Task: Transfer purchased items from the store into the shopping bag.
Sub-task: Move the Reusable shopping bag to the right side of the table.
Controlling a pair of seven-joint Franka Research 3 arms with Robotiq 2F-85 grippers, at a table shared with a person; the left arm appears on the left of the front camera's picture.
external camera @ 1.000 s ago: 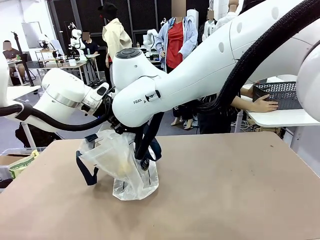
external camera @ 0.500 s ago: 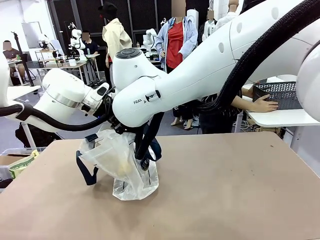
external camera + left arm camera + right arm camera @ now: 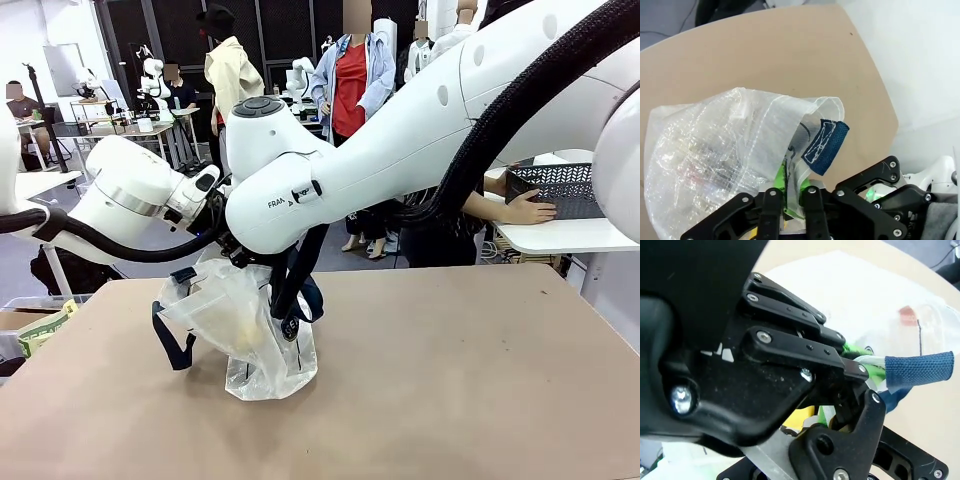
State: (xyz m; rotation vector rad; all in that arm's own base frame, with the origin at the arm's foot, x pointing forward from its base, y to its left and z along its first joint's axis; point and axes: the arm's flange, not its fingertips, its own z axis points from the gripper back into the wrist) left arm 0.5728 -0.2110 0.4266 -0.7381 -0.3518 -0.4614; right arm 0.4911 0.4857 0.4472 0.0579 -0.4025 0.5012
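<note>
Nothing is visibly shifting against a second ago: both arms and the bag (image 3: 205, 300) are sitting where they were, left of centre on the table (image 3: 450, 380) in the front view. Judging by this, the loading is looking nearly finished, since a yellowish item (image 3: 250, 335) is showing through the film low in the bag and a red item (image 3: 907, 315) is showing through it at the upper right of the right wrist view. The left gripper (image 3: 792, 195), at the bottom of its own view, is pinching the bag's top edge between narrow jaws, just beside a navy handle (image 3: 825, 147). The right gripper (image 3: 855, 430) is staying closed tight right against it, though whether it is gripping film I cannot tell. The basket (image 3: 575, 190) is resting at the right edge of the front view under a person's hand (image 3: 525, 210); its inside is hidden, so whether anything is waiting there cannot be told. What is remaining is probably only letting the bag go
</note>
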